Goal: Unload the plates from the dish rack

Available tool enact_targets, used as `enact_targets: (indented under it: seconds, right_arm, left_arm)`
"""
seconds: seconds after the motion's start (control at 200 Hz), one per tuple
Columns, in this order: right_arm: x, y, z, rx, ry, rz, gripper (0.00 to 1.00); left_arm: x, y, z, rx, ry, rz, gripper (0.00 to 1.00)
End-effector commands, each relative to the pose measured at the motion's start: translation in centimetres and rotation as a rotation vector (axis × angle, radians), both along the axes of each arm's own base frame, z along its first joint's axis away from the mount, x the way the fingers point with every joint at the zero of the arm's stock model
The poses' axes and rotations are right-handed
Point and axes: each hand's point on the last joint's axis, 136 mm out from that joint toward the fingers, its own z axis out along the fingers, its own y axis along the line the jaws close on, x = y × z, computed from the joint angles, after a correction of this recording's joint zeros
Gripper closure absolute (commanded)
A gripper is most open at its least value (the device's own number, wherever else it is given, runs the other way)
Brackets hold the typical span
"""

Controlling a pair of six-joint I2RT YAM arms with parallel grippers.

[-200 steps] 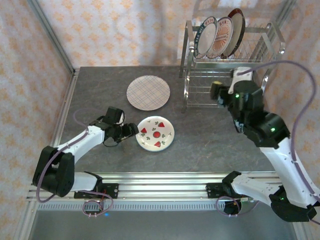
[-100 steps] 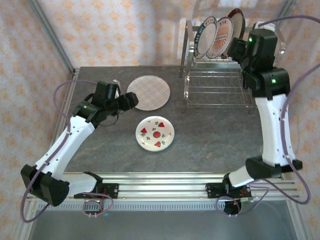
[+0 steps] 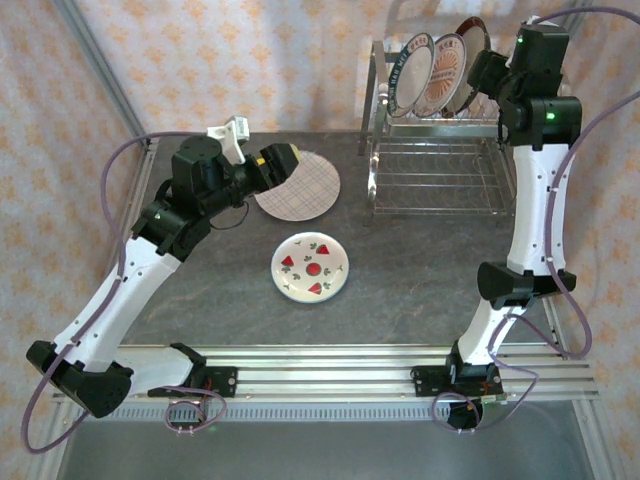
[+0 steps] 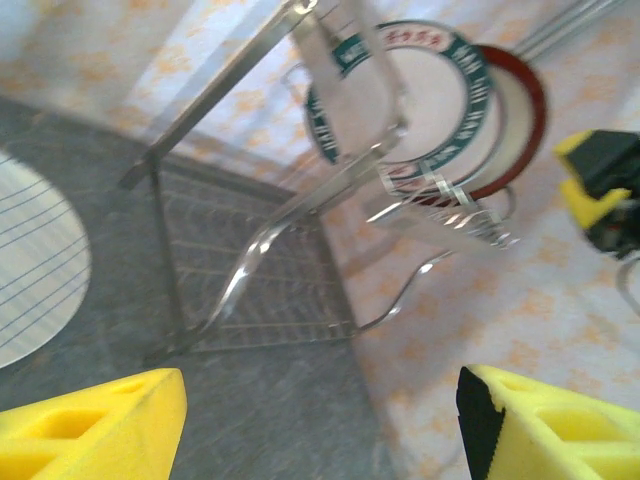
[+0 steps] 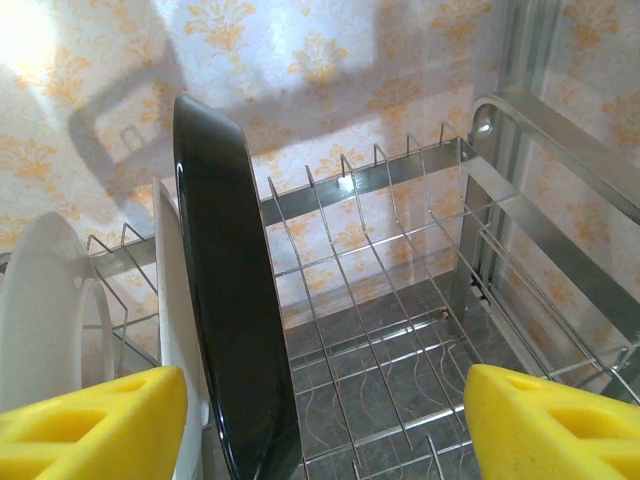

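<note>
Three plates (image 3: 438, 75) stand atop the rack (image 3: 440, 170); a plaid plate (image 3: 305, 190) and a red-marked plate (image 3: 311, 267) lie left of it. Right claw (image 3: 487, 72) is open beside the racked plates; left claw (image 3: 275, 163) is open, left of the rack.

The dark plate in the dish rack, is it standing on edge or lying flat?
Standing on edge: the dark plate rises upright from the wires of the dish rack, seen edge-on from the right wrist.

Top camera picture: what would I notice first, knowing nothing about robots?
Three plates stand upright in a chrome dish rack at the far right, with the right pincer open beside the dark-rimmed plate. Two more lie flat on the dark table: a plaid plate by the open left pincer, and a red-marked plate nearer the front.
</note>
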Motion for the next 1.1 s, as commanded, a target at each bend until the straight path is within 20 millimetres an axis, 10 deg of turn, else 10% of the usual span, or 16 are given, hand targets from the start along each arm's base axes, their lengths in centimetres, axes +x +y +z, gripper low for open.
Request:
enact_targets:
  seconds: [0.0,0.676,0.921,1.096]
  right_arm:
    - [0.7,0.4,1.0,0.016,-0.044,0.04,0.29]
    - [5.0,0.5,-1.4,-0.016,-0.026,0.063,0.61]
    - [5.0,1.0,-0.7,-0.007,-0.05,0.07,1.0]
    - [4.4,0.9,0.4,-0.071,-0.072,0.028,1.0]
  left_arm:
    - [-1.0,-0.2,5.1,-0.093,-0.13,-0.029,0.27]
    - [-1.6,-0.7,6.9,-0.138,-0.17,-0.06,0.27]
    - [-1.6,-0.7,7.1,-0.128,-0.173,-0.059,0.27]
    - [-1.4,-0.8,6.7,-0.126,-0.163,-0.063,0.27]
